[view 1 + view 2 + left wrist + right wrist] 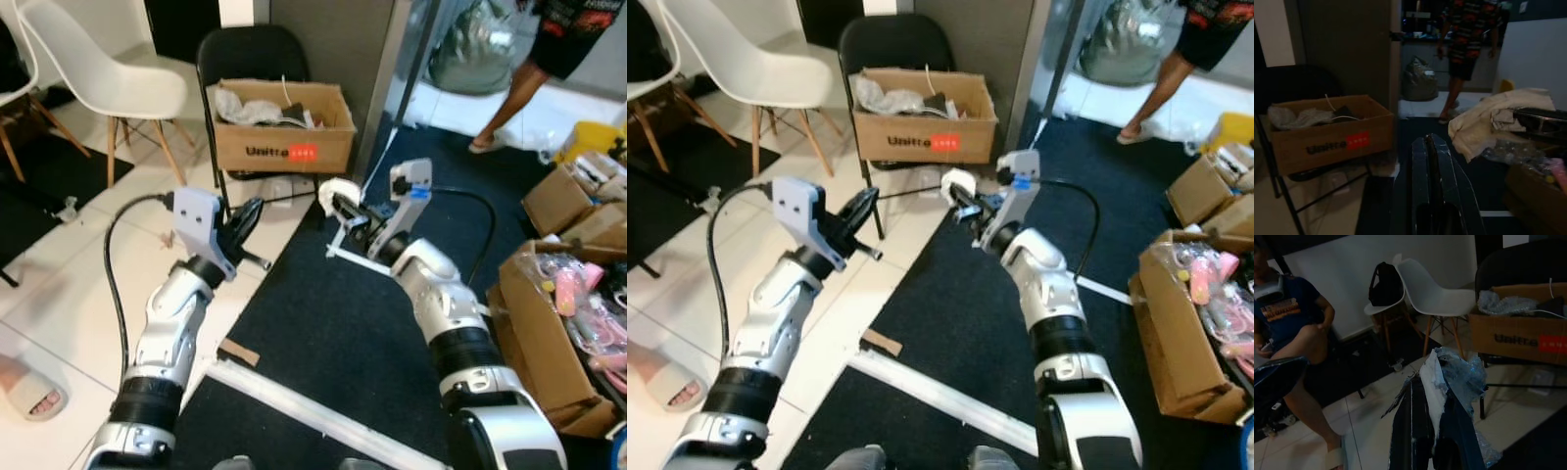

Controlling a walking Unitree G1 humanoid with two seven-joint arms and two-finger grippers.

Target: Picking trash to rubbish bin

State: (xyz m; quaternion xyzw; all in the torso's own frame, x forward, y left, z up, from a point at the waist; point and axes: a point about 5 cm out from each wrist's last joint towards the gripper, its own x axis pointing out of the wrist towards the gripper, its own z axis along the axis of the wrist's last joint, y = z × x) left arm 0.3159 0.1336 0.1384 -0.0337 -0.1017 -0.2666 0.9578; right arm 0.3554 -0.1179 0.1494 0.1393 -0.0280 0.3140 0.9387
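Now right claw [335,208] grips one white wad [339,189]; left claw [245,217] closed.

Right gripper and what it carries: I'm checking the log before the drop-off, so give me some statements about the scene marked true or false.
1. The right gripper is shut on a crumpled white wad of trash. True.
2. The left gripper also holds trash. False: its fingers are shut on nothing.
3. The cardboard box sits on the black chair. True.
4. The cardboard box is empty. False: it holds crumpled plastic and cables.
5. The white chair stands on the dark carpet. False: it stands on the pale tiled floor.
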